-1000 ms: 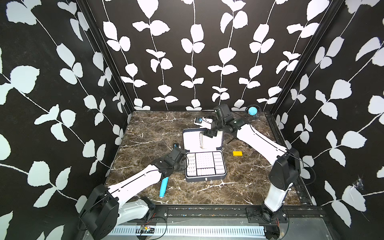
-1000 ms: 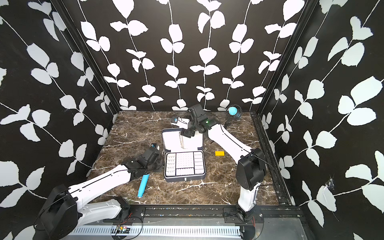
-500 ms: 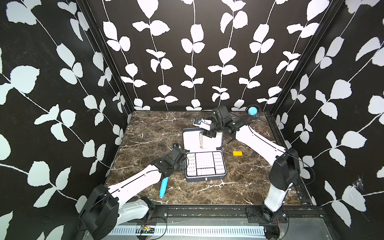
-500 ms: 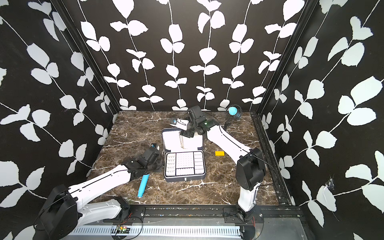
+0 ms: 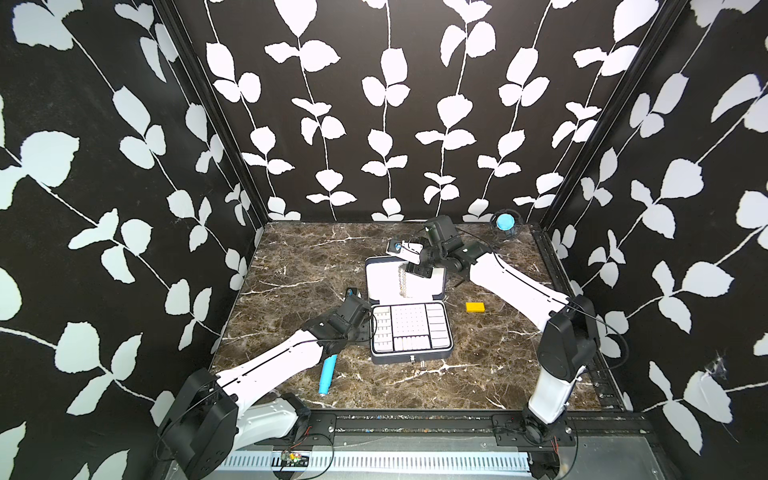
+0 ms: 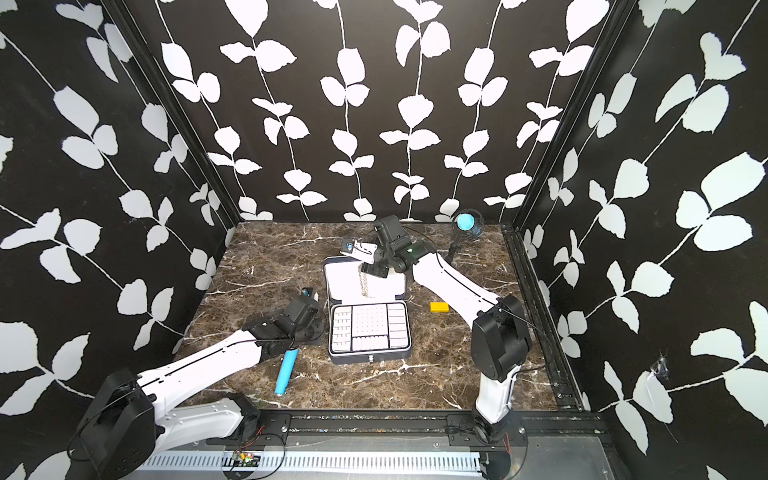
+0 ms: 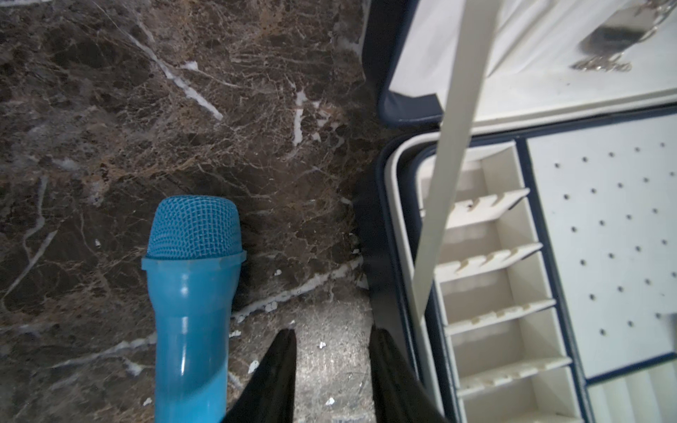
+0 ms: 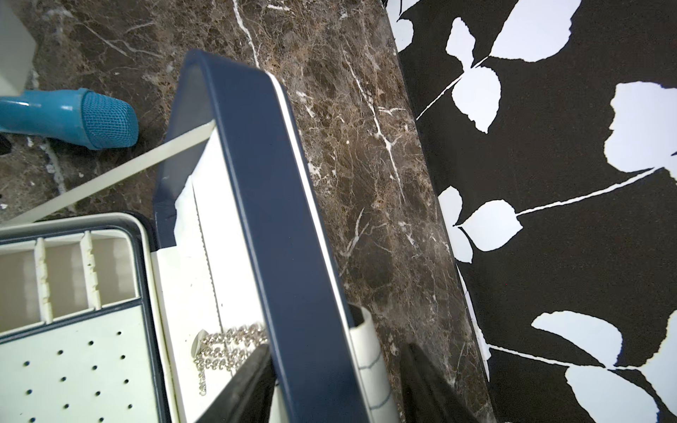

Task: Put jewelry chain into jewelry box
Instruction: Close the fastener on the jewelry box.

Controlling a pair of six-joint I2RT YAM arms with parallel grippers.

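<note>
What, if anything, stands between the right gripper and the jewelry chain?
Nothing visible: one finger of the right gripper sits beside the jewelry chain in the jewelry box lid, whose wall separates the other finger from it.

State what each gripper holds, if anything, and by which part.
Left gripper: nothing, open beside the jewelry box. Right gripper: astride the lid's far rim, gap on the outer side, not gripping. The jewelry chain lies loose.
</note>
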